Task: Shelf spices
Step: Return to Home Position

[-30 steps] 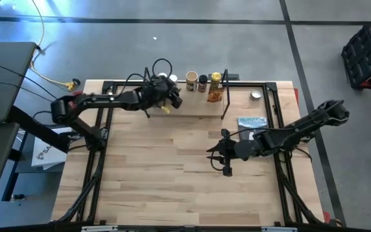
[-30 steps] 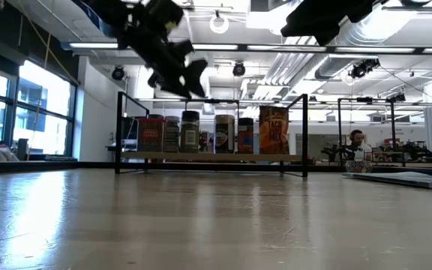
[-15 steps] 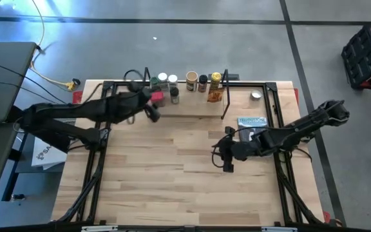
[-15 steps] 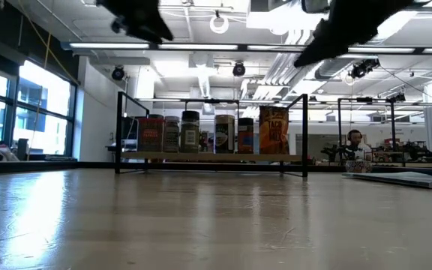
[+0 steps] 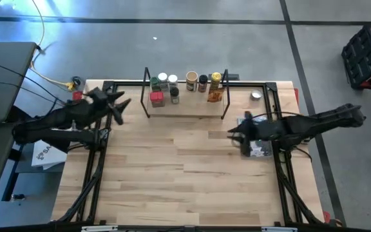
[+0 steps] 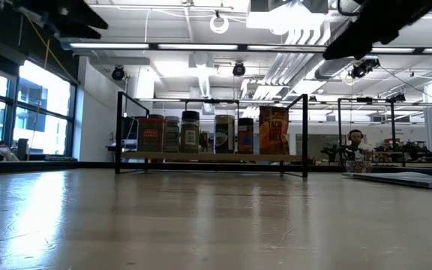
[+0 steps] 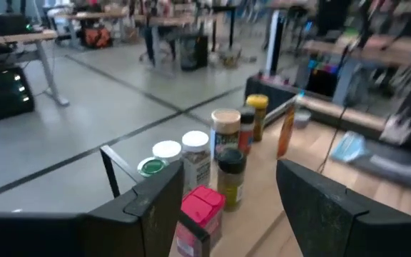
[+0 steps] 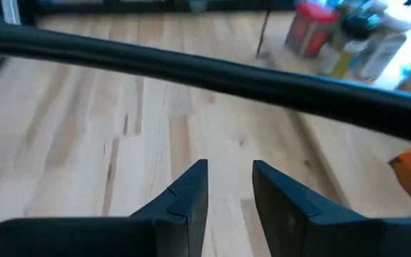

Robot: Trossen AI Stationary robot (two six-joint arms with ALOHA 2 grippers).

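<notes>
The shelf (image 5: 187, 108) is a light-wood plank with black wire uprights, standing at the table's far edge. Several spice jars (image 5: 172, 89) stand upright on it on their bases, among them a red jar (image 7: 202, 207) at its left end. The orange-red packet (image 6: 274, 130) stands near the right upright. My left gripper (image 5: 120, 106) is open and holds nothing; it hovers left of the shelf and looks along the row of jars (image 7: 227, 153). My right gripper (image 5: 235, 133) hovers over the table's right part, in front of the shelf, with a narrow gap between its fingers (image 8: 230, 178).
A small silver disc (image 5: 256, 95) lies right of the shelf. A grey-blue booklet (image 5: 251, 121) lies under the right arm near the right edge. Bare wood (image 5: 172, 174) spreads across the table's middle and near half. A red case (image 5: 369, 55) sits on the floor beyond the table.
My left gripper has drawn back from over the shelf's left end toward the table's left edge, and the jars there have come into view. My right gripper has moved from the table's middle toward the right edge and slightly toward the far edge. The jars have not moved.
</notes>
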